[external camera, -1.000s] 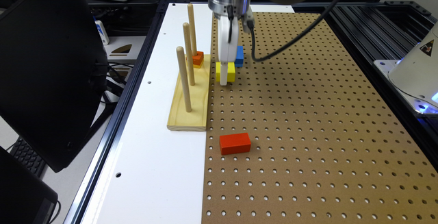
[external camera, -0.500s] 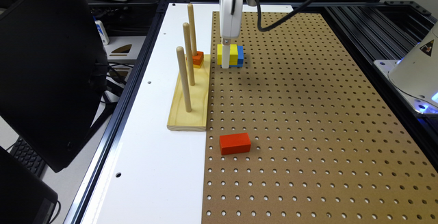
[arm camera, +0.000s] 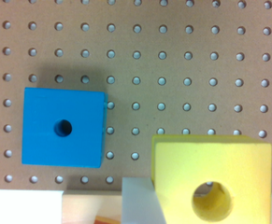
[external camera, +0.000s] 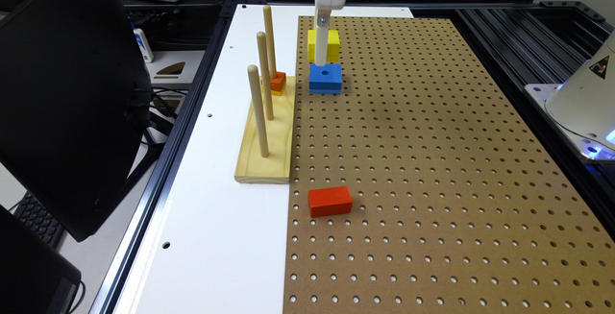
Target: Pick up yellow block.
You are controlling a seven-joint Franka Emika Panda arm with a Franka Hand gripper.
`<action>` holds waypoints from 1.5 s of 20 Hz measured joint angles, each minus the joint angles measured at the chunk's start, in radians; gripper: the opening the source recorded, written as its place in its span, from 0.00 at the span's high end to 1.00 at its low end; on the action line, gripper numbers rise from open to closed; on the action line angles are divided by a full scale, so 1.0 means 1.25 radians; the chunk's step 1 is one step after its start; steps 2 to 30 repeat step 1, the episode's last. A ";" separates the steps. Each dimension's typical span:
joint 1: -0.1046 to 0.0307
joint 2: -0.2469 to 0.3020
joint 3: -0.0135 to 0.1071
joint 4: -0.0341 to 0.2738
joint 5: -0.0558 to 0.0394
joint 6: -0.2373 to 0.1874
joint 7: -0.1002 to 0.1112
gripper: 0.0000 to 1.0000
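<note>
The yellow block [external camera: 332, 45], a bright cuboid with a round hole through its top, hangs in the air above the brown pegboard [external camera: 432, 160]. My gripper [external camera: 323, 55] comes straight down from above and is shut on it. In the wrist view the yellow block [arm camera: 212, 163] looms close, with one white finger [arm camera: 138, 203] pressed against its side. Just below and in front of it the blue block [external camera: 325, 78] rests on the board, apart from the yellow one. The wrist view shows this blue block [arm camera: 63, 127] lying flat on the holes.
A pale wooden peg base [external camera: 266, 146] with three upright pegs lies along the board's edge, on the exterior view's left, with a small orange block [external camera: 277, 82] at the far peg. A red block [external camera: 330, 201] lies nearer the front. A dark monitor [external camera: 67, 98] stands left.
My gripper has risen with the yellow block held in it, lifting it off the board. The blue block, which was beside it, now stands alone below.
</note>
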 joint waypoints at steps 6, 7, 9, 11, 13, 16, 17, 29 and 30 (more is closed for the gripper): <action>0.000 -0.010 0.000 0.000 0.0000 -0.009 0.000 1.00; 0.000 -0.010 0.000 0.000 0.0000 -0.009 0.000 1.00; 0.000 -0.010 0.000 0.000 0.0000 -0.009 0.000 1.00; 0.000 -0.010 0.000 0.000 0.0000 -0.009 0.000 1.00; 0.000 -0.010 0.000 0.000 0.0000 -0.009 0.000 1.00; 0.000 -0.010 0.000 0.000 0.0000 -0.009 0.000 1.00; 0.000 -0.010 0.000 0.000 0.0000 -0.009 0.000 1.00; 0.000 -0.010 0.000 0.000 0.0000 -0.009 0.000 1.00; 0.000 -0.010 0.000 0.000 0.0000 -0.009 0.000 1.00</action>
